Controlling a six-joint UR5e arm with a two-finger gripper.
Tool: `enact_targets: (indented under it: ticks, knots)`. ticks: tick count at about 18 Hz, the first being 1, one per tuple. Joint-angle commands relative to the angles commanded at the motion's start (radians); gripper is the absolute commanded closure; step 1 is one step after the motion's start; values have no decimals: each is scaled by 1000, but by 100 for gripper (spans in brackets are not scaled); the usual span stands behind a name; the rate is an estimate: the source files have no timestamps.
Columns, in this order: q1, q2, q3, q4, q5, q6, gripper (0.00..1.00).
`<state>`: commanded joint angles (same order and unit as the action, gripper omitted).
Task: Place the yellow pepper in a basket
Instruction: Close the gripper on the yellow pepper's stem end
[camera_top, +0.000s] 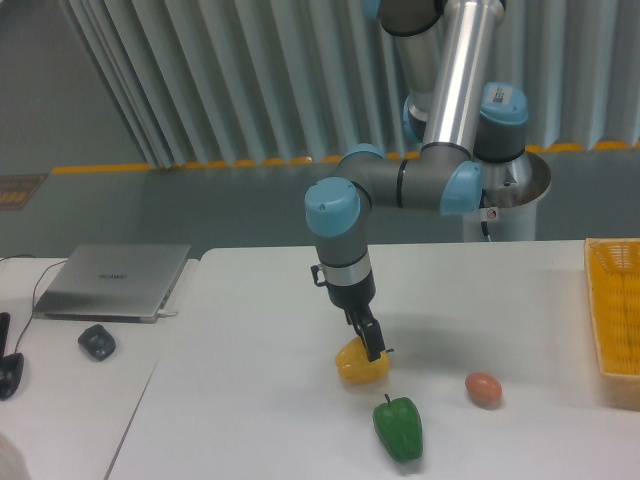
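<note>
We have our gripper (372, 346) at the yellow pepper (361, 364); its grip is unclear. Next: once it is held, lift, carry right to the basket (618, 310).

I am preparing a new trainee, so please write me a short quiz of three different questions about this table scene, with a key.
1. True or false: the glossy yellow bell pepper lies inside the rectangular yellow-orange mesh basket.
2. Which item lies nearest the table's front edge? A) small orange-brown egg B) glossy green bell pepper C) yellow pepper
3. What is the black two-finger gripper directly above?

Key: 1. False, it lies on the white table. 2. B. 3. The yellow pepper.
</note>
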<state>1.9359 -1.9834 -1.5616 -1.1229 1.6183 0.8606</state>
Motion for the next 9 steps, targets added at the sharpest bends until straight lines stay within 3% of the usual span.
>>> enact_targets:
  ticks: [9]
  knots:
    - [2,-23,-2,5,54,-8,0]
